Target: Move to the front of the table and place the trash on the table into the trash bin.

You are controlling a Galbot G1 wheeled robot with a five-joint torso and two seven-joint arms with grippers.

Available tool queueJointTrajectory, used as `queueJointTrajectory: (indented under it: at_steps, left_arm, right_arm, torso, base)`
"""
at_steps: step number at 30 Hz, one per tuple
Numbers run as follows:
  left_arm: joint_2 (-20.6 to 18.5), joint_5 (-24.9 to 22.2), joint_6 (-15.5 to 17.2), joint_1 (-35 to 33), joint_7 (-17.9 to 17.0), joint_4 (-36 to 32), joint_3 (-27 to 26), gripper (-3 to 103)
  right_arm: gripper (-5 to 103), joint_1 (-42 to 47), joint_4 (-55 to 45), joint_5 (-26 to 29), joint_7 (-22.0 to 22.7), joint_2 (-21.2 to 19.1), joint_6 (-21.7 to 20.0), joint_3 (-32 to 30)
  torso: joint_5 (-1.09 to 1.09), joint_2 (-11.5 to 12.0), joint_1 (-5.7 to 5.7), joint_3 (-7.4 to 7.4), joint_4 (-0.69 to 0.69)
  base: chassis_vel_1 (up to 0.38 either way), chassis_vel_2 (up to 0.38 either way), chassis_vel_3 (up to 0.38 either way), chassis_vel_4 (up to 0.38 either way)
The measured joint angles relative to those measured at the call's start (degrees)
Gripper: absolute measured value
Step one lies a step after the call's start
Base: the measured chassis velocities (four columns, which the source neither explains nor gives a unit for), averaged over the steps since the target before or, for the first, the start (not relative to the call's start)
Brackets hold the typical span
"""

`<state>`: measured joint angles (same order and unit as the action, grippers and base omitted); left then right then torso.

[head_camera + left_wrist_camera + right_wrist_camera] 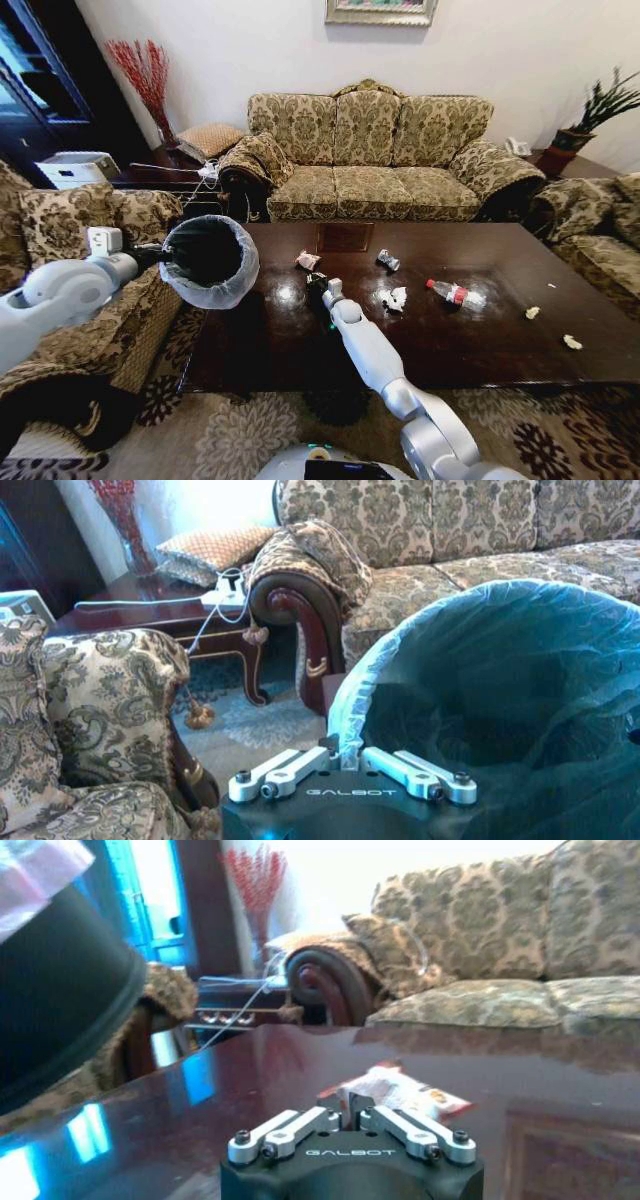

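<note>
left gripper [350,769] fingers clamped on trash bin [210,262] rim – right gripper [350,1114] fingers together, tips hidden

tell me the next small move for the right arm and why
Probably ease the right gripper forward onto the red-and-white wrapper just ahead of it on the table and close. The left gripper already holds the trash bin beside the table.

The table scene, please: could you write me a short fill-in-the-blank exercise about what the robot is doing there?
1. The left gripper holds the trash bin by its ____.
2. The right gripper hovers low over the table, close to a small ____.
3. The clear plastic bottle has a ____ label.
4. Behind the table stands a patterned ____.

Missing words: rim; wrapper; red; sofa
</note>
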<state>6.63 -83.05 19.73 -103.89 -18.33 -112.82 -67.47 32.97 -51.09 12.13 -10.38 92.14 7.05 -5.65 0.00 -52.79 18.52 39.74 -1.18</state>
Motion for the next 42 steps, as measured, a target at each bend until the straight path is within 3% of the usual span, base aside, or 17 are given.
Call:
queueJointTrajectory:
  at_steps: [4,8,10,13,16,17,22,27,31,39,42]
  left_arm:
    - [0.3,0.0,0.0,0.0,0.0,-0.3,0.0,0]
    - [1.1,0.1,0.0,0.0,0.0,-0.5,-0.1,0]
    - [1.2,0.2,0.0,0.0,0.0,-0.5,-0.1,0]
    - [1.7,0.4,0.0,-0.1,0.0,-0.9,0.1,0]
    - [1.9,0.5,0.0,-0.2,0.0,-1.0,0.2,0]
    - [1.9,0.5,0.0,-0.2,0.0,-1.1,0.2,0]
    - [1.9,0.4,0.0,-0.1,0.0,-1.3,0.2,0]
    - [2.2,0.3,0.0,-0.1,0.0,-2.1,0.2,0]
    - [2.4,-0.3,0.0,-0.2,-0.2,-3.0,0.0,0]
    - [1.9,-1.6,0.1,-0.1,-1.1,-4.5,-0.3,0]
    - [1.6,-2.0,0.2,0.0,-1.4,-4.7,-0.5,0]
  right_arm:
    - [12,0.1,0.2,-0.5,0.9,0.0,3.1,-0.3]
    - [33,0.4,-0.7,-0.8,0.7,0.0,5.0,-1.4]
    - [33,0.4,-0.6,-1.0,0.7,0.0,5.1,-1.5]
    - [49,0.1,0.2,-1.6,0.6,0.0,4.9,-1.6]
    - [55,0.1,0.4,-1.9,0.7,0.0,4.8,-1.4]
    - [65,-0.2,0.8,-2.7,1.9,0.0,4.7,-1.2]
    - [77,-1.2,2.4,-4.0,2.7,0.0,4.2,-1.2]
    - [97,-2.9,4.6,-4.7,1.9,0.0,3.2,-1.2]
    - [100,-3.6,6.3,-4.6,-1.0,0.0,2.8,-0.6]
    - [101,-6.0,11.3,-5.0,-1.0,0.0,1.4,-0.2]
    - [94,-7.1,12.8,-3.3,-1.3,0.0,1.1,0.1]
  torso:
    - [0.00,0.0,0.01,0.00,0.02]
    - [0.01,0.0,0.00,0.00,0.01]
    - [0.01,0.0,0.00,0.00,0.01]
    - [0.01,0.0,0.00,0.00,0.01]
    - [0.01,0.0,0.00,0.00,0.00]
    - [0.01,0.0,-0.01,0.00,0.01]
    - [0.01,0.0,0.00,0.00,0.01]
    - [-0.01,0.0,0.04,0.02,0.02]
    - [-0.01,0.0,0.02,0.01,0.02]
    - [0.00,0.0,-0.01,0.00,0.01]
    - [0.01,0.0,0.01,0.00,0.01]
  base:
    - [0.000,0.000,0.000,0.000]
    - [0.000,0.000,0.000,0.000]
    - [0.000,0.000,0.000,0.000]
    - [0.000,0.000,0.000,0.000]
    - [0.000,0.000,0.000,0.000]
    - [-0.077,0.057,0.049,-0.029]
    - [-0.071,0.069,0.052,-0.063]
    - [-0.037,0.035,0.036,-0.048]
    - [0.000,0.000,0.000,0.000]
    - [0.000,0.000,0.000,0.000]
    - [0.000,0.000,0.000,0.000]
